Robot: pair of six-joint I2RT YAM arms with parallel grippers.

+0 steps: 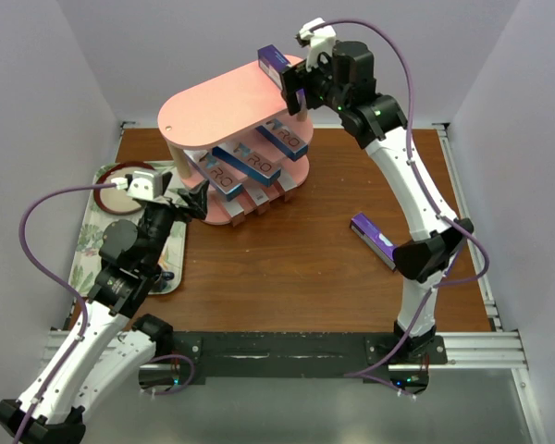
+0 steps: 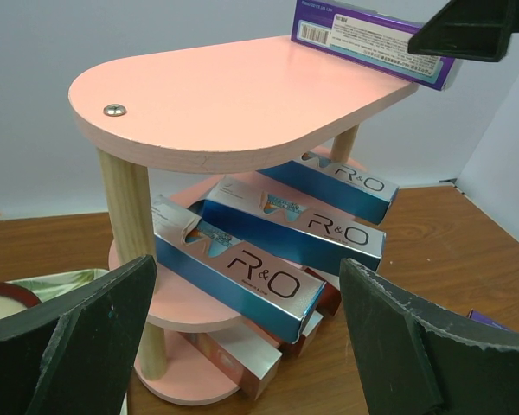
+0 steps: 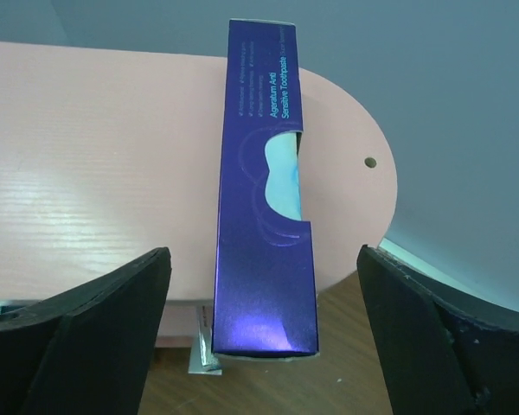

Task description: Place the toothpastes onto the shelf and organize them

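The pink three-tier shelf (image 1: 224, 104) stands at the table's back middle. Three blue toothpaste boxes (image 1: 252, 159) lie on its middle tier, and red and white boxes (image 1: 250, 197) on the bottom tier. A purple box (image 1: 276, 63) lies on the top tier's right end, overhanging the edge. My right gripper (image 1: 299, 90) is open with this box (image 3: 266, 216) between its fingers, gaps on both sides. Another purple box (image 1: 374, 239) lies on the table by the right arm. My left gripper (image 1: 196, 201) is open and empty, facing the shelf (image 2: 225, 104) and the blue boxes (image 2: 242, 272).
A floral tray (image 1: 91, 242) with a round dark-rimmed dish (image 1: 118, 178) lies at the left, under the left arm. White walls close in the table on the left, back and right. Bare brown table lies in front of the shelf.
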